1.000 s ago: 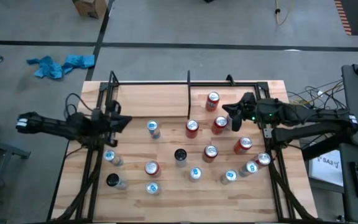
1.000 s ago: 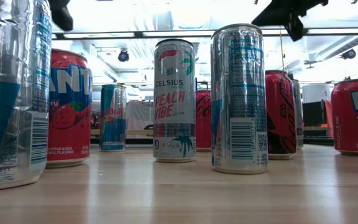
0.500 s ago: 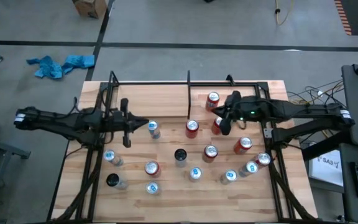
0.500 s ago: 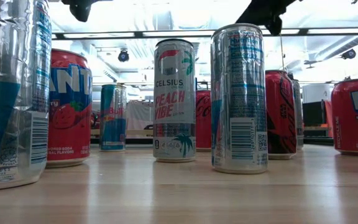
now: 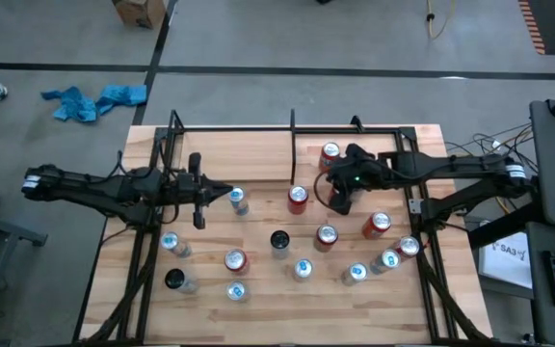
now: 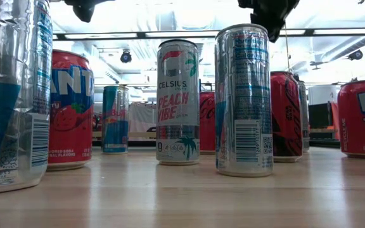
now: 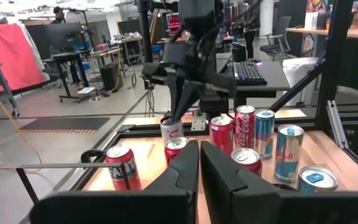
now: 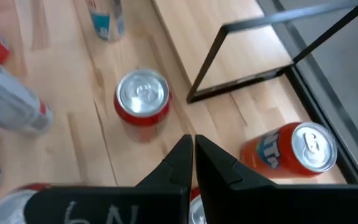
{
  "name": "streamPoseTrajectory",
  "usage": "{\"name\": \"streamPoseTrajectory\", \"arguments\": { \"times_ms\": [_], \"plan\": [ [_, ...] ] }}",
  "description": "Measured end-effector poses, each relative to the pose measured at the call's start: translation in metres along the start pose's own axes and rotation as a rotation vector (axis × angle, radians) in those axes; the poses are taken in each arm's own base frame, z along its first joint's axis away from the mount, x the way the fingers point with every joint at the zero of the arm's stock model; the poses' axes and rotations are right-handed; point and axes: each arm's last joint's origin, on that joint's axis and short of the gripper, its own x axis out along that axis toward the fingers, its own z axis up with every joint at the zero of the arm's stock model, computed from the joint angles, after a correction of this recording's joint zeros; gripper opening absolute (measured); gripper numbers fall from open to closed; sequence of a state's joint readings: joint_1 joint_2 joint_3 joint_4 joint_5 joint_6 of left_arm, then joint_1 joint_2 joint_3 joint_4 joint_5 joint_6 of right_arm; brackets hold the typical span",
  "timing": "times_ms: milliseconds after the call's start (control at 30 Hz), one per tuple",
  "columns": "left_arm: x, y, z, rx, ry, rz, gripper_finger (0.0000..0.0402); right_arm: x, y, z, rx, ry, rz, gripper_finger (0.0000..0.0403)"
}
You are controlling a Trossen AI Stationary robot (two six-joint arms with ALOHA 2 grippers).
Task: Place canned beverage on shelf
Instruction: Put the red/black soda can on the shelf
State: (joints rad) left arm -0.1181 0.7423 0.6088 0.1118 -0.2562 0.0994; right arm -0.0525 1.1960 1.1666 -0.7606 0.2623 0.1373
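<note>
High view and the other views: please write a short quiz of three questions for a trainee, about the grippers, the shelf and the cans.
1. True or false: the right gripper holds a can.
2. Which gripper is nearer to the shelf? A) the left gripper B) the right gripper C) both equally near
3. Fill in the word: the white can in the middle of the low view reads CELSIUS PEACH ____.

Key
1. False: it is shut and holds nothing.
2. B
3. VIBE
</note>
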Motion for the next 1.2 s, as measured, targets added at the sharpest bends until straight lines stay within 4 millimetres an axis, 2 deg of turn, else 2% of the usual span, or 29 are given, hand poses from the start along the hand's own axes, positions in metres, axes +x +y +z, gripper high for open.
{"name": "streamPoseTrajectory", "arguments": {
  "times_ms": [533, 833, 1000, 1200],
  "plan": [
    [0.010, -0.003, -0.005, 0.032, 0.033, -0.003, 0.0000, 0.014, 0.001, -0.019, 0.018, 0.069, -0.011, 0.0009],
    [0.016, -0.005, -0.010, 0.047, 0.060, -0.007, 0.0000, 0.016, 0.001, -0.018, 0.015, 0.055, -0.034, 0.0013],
    [0.016, -0.005, -0.010, 0.056, 0.060, -0.007, 0.0000, 0.016, 0.001, -0.018, -0.004, 0.051, -0.033, 0.0062],
    [0.016, -0.005, -0.010, 0.057, 0.060, -0.007, 0.0000, 0.016, 0.001, -0.017, -0.067, 0.050, -0.025, 0.0169]
  ]
}}
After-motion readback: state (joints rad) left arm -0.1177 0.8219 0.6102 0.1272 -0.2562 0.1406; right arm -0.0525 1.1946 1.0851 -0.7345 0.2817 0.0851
